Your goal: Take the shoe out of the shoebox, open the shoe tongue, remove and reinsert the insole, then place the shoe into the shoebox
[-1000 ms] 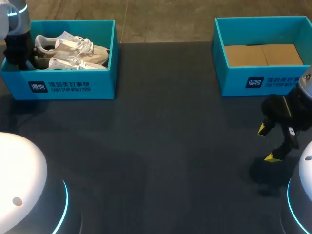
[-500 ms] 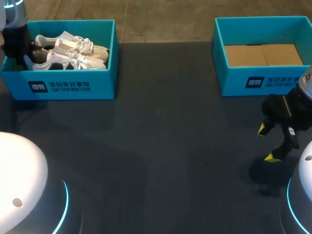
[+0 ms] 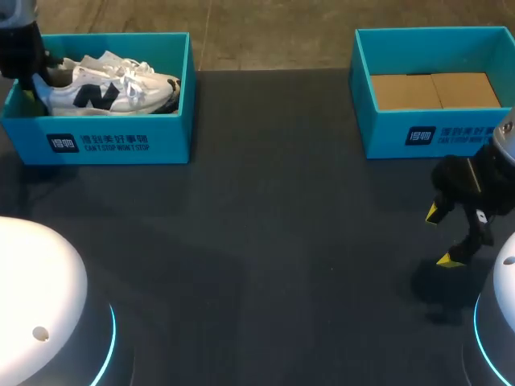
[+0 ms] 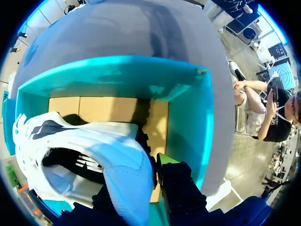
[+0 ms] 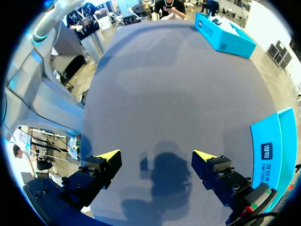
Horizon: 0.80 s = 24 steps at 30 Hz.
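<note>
At the far left, the left gripper (image 4: 146,186) dips into the shoebox (image 3: 121,143), pinching the heel of the white shoe (image 3: 105,92), which is upright. Near right, the right gripper (image 3: 441,236) hangs above the table (image 3: 265,241), fingers spread and holding nothing.

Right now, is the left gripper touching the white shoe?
Touching: the left wrist view shows the left gripper clamping the white shoe at its heel.

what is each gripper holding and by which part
Left gripper: the white shoe, fingers shut on its heel. Right gripper: nothing, fingers open above the table.
</note>
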Tool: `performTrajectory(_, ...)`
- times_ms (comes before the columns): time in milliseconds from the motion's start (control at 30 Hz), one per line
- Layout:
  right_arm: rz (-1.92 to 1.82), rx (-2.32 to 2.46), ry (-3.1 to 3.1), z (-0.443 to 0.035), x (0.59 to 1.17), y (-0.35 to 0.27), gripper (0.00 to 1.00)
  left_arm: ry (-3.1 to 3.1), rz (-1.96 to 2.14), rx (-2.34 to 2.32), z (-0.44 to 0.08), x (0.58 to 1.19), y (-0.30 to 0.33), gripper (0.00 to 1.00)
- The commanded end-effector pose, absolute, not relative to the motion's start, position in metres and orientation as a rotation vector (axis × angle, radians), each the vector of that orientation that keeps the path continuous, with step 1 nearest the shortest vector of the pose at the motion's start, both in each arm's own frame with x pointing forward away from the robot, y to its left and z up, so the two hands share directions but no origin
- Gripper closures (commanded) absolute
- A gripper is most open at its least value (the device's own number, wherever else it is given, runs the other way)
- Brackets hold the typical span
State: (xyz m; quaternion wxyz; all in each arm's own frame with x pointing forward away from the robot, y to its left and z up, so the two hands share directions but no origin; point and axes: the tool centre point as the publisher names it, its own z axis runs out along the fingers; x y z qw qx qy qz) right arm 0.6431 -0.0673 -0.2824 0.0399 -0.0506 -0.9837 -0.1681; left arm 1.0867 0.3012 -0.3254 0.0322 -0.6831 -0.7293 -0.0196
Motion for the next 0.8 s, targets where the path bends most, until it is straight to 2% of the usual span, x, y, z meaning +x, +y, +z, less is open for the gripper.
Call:
performTrajectory(33, -0.513, -0.155, -3.017, -0.283, 0.642, -0.067, 0.0, -2.256, -0.089, -2.11, -0.307, 1.074, 0.299, 1.0)
performTrajectory(800, -0.513, -0.155, -3.017, -0.283, 0.642, -0.067, 0.0, -2.335, -0.133, -2.095, -0.216, 1.046, 0.309, 1.0)
